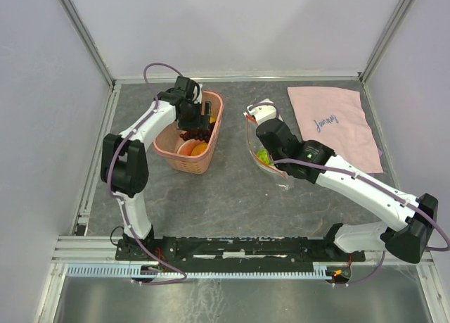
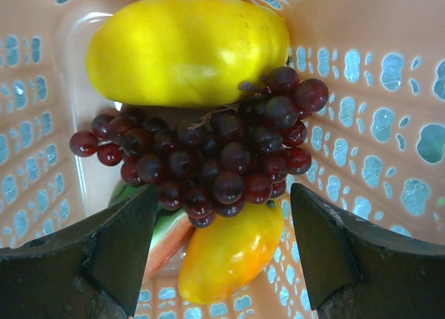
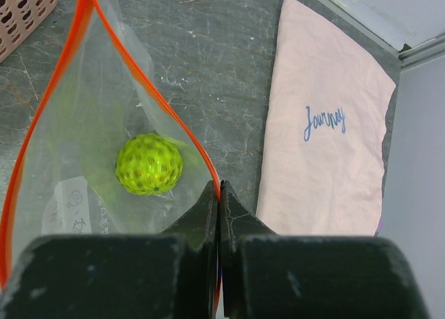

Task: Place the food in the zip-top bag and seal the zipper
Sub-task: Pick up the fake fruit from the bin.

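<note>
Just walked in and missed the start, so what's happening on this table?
The right gripper is shut on the zipper edge of the zip-top bag, whose mouth gapes open; a green round piece lies inside. The left gripper is open, lowered into the pink basket over the grape bunch, which lies between a yellow fruit and an orange fruit. A pink cloth lies beside the bag.

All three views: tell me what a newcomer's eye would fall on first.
The dark grapes fill the left wrist view, lying in the pink basket beside a big yellow fruit, with the open left gripper poised over them. In the right wrist view the right gripper is shut on the mouth of the bag, a green ball inside. A pink cloth lies to its right.
</note>
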`<state>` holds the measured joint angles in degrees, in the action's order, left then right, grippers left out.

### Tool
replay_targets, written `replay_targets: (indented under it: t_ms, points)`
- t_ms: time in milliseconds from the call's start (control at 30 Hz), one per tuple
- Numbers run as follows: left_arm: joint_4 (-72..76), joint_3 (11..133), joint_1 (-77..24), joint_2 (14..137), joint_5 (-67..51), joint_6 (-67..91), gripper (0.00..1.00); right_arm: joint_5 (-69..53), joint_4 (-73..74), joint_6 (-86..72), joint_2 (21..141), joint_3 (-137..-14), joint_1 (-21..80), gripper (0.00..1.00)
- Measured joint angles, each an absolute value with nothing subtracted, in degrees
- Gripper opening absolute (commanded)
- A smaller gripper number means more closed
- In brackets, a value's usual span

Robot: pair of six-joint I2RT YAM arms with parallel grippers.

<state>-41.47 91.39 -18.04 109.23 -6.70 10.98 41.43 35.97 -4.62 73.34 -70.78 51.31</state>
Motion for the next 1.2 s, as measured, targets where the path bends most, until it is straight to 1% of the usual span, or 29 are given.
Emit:
replay_targets:
  t_ms: [133,333,367,433,500,633,733,800,867,1200]
  points:
    - [-41.43,91.39,-18.55,110.67,-6.81,11.03,0.81,41.08,35.90,-4.64,73.58,-70.78,51.31,0.01]
    - [-40.95,91.18,-18.48,113.21,-6.59,11.09,0.72,40.95,35.90,-4.69,74.06,-70.74,51.31,0.01]
    - [-40.95,91.02,-18.50,113.27,-6.59,11.09,0.69,40.95,35.90,-4.69,74.06,-70.74,51.31,0.01]
    - [-40.80,90.67,-18.50,113.32,-6.52,11.14,0.59,40.95,35.90,-4.73,74.11,-70.74,51.31,0.01]
    - [-40.64,90.43,-18.50,113.32,-6.46,11.20,0.45,40.95,35.90,-4.82,74.11,-70.72,51.31,0.01]
    - [-38.98,88.86,-18.46,113.08,-5.85,12.45,0.24,40.91,35.90,-4.89,74.11,-70.72,51.31,0.01]
    - [-36.80,86.17,-18.46,111.55,-5.06,14.06,0.11,40.91,35.92,-4.99,74.11,-70.67,51.31,0.01]
    - [-35.14,83.94,-18.46,109.58,-4.86,15.33,0.05,40.91,35.92,-5.10,74.11,-70.67,51.31,0.01]
    - [-33.87,82.04,-18.46,107.39,-4.67,16.36,0.03,40.91,35.97,-5.13,74.11,-70.67,51.31,0.01]
    - [-28.29,74.17,-18.46,94.06,-2.83,21.17,0.03,40.82,36.12,-5.30,74.11,-70.70,51.31,0.01]
